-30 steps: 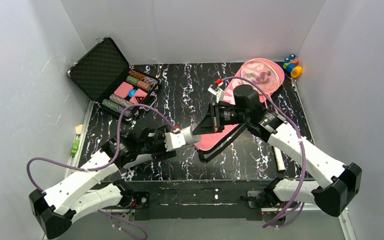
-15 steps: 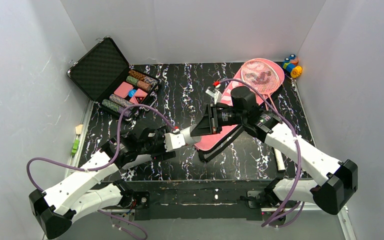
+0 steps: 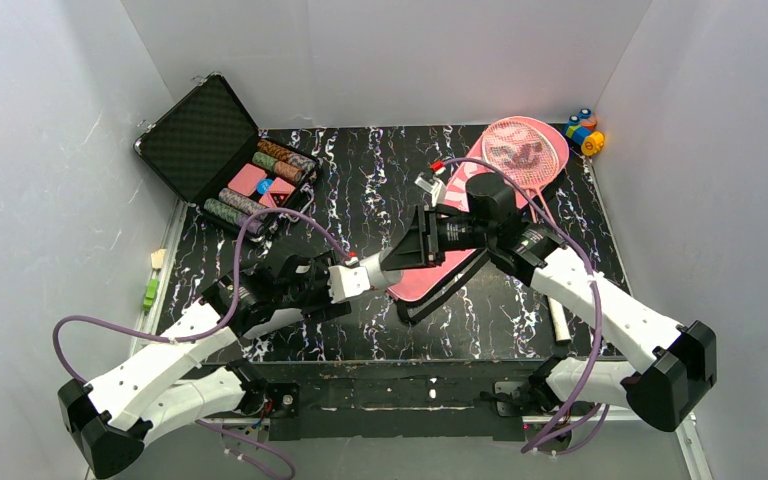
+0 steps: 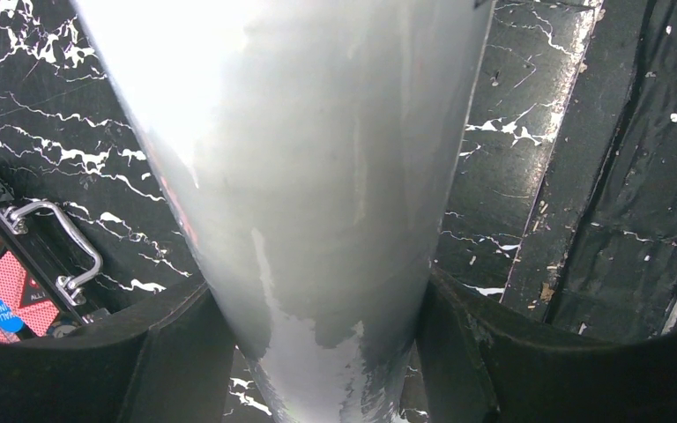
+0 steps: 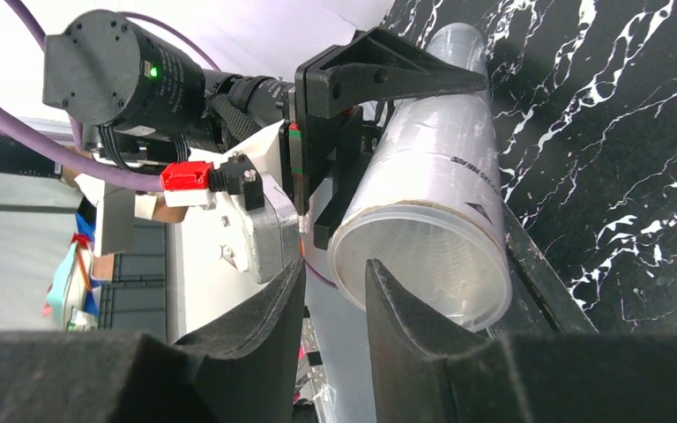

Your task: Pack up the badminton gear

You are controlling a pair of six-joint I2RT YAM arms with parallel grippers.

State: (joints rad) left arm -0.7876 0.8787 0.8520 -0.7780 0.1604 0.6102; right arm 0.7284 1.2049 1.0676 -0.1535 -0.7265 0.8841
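My left gripper (image 3: 348,279) (image 4: 326,352) is shut on the long white cardboard tube (image 3: 378,270) (image 4: 300,159) and holds it tilted above the table, its capped end pointing up and to the right. My right gripper (image 3: 412,250) (image 5: 335,269) faces that end (image 5: 423,256). Its jaws stand a little apart, with the left rim of the translucent cap in the gap. A ribbed shape shows faintly through the cap. A pink-framed racket (image 3: 522,150) lies on the pink bag (image 3: 430,278) under the right arm. I cannot pick out a second racket or the shuttlecock.
The open black case with poker chips (image 3: 225,150) stands at the back left. Small coloured toys (image 3: 585,130) sit in the back right corner. The bag's black strap (image 3: 438,292) trails toward the front. A white stick-like piece (image 3: 558,322) lies by the right arm.
My right gripper has moved slightly left and toward the front, closer to the tube's capped end. The left arm and the tube have hardly moved.
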